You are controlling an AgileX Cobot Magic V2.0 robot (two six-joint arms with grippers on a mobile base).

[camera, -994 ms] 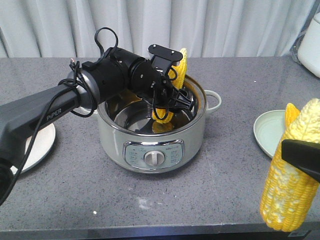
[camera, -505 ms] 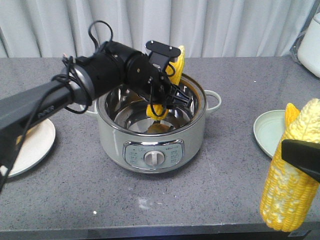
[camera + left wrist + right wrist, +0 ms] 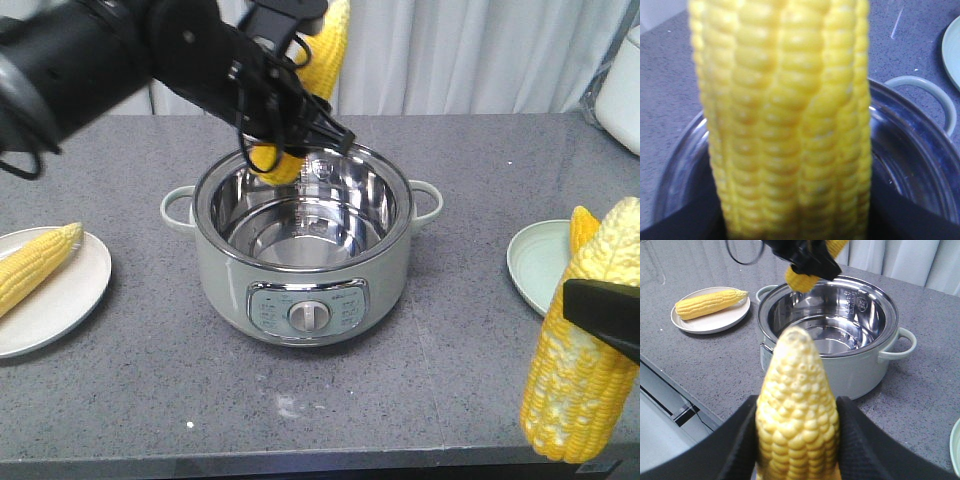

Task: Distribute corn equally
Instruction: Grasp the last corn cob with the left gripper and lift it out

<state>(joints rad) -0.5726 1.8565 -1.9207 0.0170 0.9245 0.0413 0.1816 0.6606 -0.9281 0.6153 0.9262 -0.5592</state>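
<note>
My left gripper is shut on a golden corn cob and holds it nearly upright above the left part of the pot. That cob fills the left wrist view. A second cob lies on the white plate at the left. Near the front right, my right gripper is shut on a paler cob, tip up, seen also from the front. Behind it a golden cob tip shows by the pale green plate.
The steel pot bowl has nothing in it; side handles stick out left and right. A white appliance stands at the far right back. Curtains hang behind the grey counter, whose front edge is close.
The left arm has lifted its cob up out of the pot and toward the front left. The left plate with its cob is now uncovered. The right gripper and its cob have not moved.
</note>
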